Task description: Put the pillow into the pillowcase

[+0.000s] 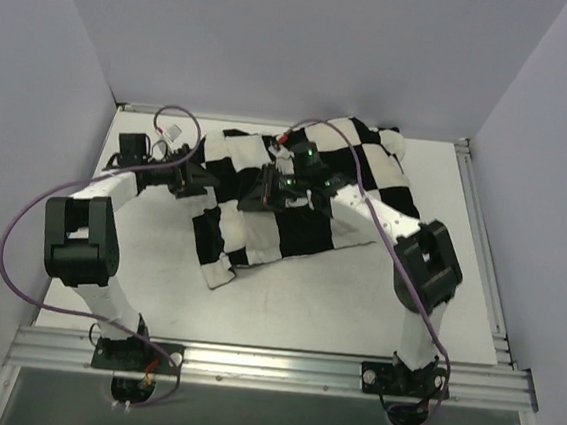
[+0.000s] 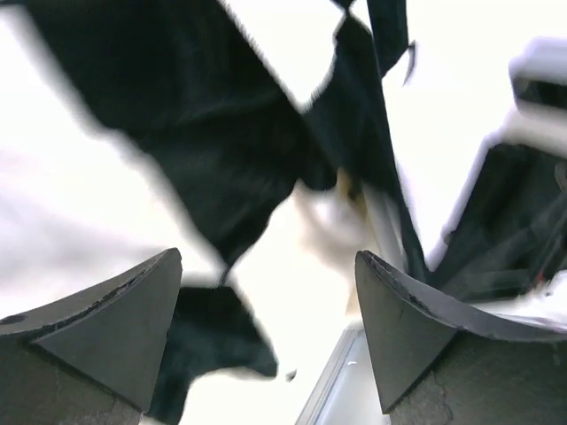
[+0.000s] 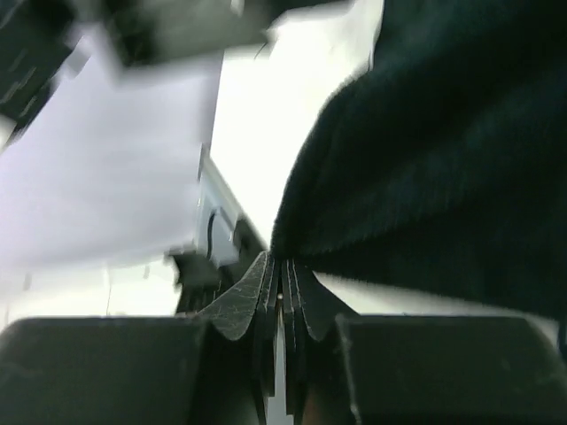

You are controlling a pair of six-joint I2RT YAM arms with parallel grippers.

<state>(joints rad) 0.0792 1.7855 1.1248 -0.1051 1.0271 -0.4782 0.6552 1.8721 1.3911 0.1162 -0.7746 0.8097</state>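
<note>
The black-and-white checkered pillowcase point(image 1: 303, 214) lies rumpled across the middle and back of the table. My left gripper point(image 1: 198, 179) is at its left edge, open, with checkered folds point(image 2: 204, 159) just beyond the fingertips and nothing between them point(image 2: 266, 257). My right gripper point(image 1: 268, 193) holds the case up near its left end, shut point(image 3: 279, 261), with black fabric point(image 3: 443, 177) coming off its tips. The pillow is mostly hidden. Only a blurred cream patch with a yellowish edge point(image 2: 323, 217) shows between the folds.
An aluminium rail point(image 1: 269, 362) runs along the near edge, and another point(image 1: 478, 231) along the right side. Purple cables point(image 1: 22, 217) loop over the left arm. Grey walls close in the back and both sides.
</note>
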